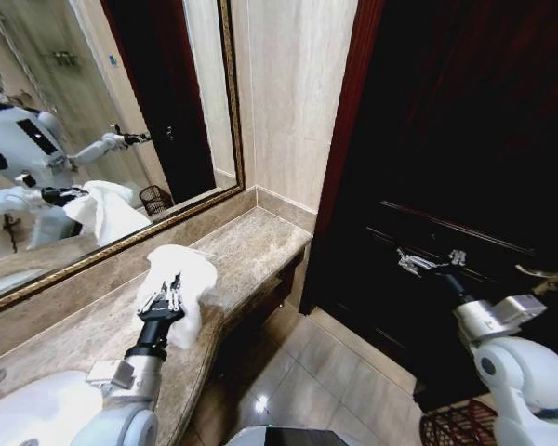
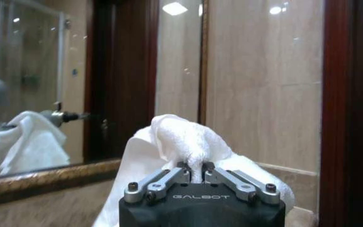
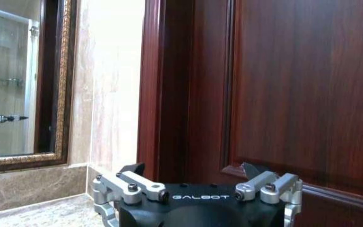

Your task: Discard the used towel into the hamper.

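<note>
1. The left gripper, at lower left of the head view, is clenched on a fold of the white towel. In the left wrist view its fingertips pinch a peak of the cloth, with the rest bunched behind.
2. The towel drapes down from the left gripper at the marble counter, near the counter's outer end and just below the gilt-framed mirror. It looks partly gathered up, though whether it is clear of the stone I cannot tell.
3. The right gripper hangs idle at centre right of the head view, in front of the dark wooden door. Its fingers are spread and hold nothing.
4. The hamper, a reddish-brown openwork basket, sits on the floor at the lower right corner of the head view, partly behind the right arm and well apart from the towel.
5. Step in hand, as I judge it: the grasp and pick-up. The next move would call for carrying the towel rightward and down over the hamper's mouth before letting go.
6. Count: one towel, one hamper, two grippers. The mirror repeats the towel, the robot and a basket as reflections, not extra things.
</note>
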You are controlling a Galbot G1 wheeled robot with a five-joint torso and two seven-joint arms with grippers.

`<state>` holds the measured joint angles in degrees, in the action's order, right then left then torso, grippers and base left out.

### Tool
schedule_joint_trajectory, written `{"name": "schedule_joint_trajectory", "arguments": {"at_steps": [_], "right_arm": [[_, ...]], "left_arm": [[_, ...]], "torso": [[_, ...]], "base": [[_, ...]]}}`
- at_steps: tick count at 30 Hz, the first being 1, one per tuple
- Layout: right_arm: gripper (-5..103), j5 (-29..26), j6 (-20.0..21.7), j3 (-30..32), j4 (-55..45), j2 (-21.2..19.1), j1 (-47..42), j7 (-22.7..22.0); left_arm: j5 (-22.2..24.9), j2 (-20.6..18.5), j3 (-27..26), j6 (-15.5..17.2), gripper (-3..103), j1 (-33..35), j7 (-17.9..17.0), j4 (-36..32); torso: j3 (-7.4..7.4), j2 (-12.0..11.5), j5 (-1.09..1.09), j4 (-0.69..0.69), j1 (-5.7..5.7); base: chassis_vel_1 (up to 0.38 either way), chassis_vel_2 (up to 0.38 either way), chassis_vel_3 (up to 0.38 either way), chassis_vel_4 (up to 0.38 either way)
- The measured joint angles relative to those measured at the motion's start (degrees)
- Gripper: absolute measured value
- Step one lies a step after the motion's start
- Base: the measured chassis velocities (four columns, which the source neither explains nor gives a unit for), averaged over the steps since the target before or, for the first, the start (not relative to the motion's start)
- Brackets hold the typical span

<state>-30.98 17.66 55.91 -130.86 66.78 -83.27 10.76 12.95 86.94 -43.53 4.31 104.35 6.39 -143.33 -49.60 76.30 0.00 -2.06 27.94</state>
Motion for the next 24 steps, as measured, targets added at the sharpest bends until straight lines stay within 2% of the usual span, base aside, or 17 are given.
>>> {"name": "schedule_joint_trajectory", "arguments": {"at_steps": [6, 12, 17, 24], "right_arm": [[100, 0.3, 0.8, -0.5, 0.2, -0.2, 0.8, -0.7], [100, 0.2, 1.6, -0.3, 0.6, -0.8, 1.3, -1.1], [100, 0.0, 4.4, -0.2, -0.2, -1.3, 2.0, -1.5], [100, -0.5, 4.7, -0.3, -0.8, -1.7, 1.7, -1.5]], "left_arm": [[2.3, -3.8, 0.8, 0.4, 7, -0.9, -0.5, 0.0], [2.4, -3.8, 1.3, 0.3, 7, -0.6, -1.1, 0.1], [2.8, -3.7, 1.0, 0.9, 7, -1.2, -1.4, 0.1], [2.7, -3.3, 1.1, 0.9, 7, -1.1, -1.7, 0.1]], "torso": [[0.00, 0.0, 0.00, -0.01, 0.00], [0.00, 0.0, 0.01, -0.01, 0.00], [0.00, 0.0, 0.00, -0.01, 0.00], [0.00, 0.0, 0.01, -0.01, 0.01]], "base": [[0.000, 0.000, 0.000, 0.000], [0.000, 0.000, 0.000, 0.000], [0.000, 0.000, 0.000, 0.000], [0.000, 0.000, 0.000, 0.000]]}}
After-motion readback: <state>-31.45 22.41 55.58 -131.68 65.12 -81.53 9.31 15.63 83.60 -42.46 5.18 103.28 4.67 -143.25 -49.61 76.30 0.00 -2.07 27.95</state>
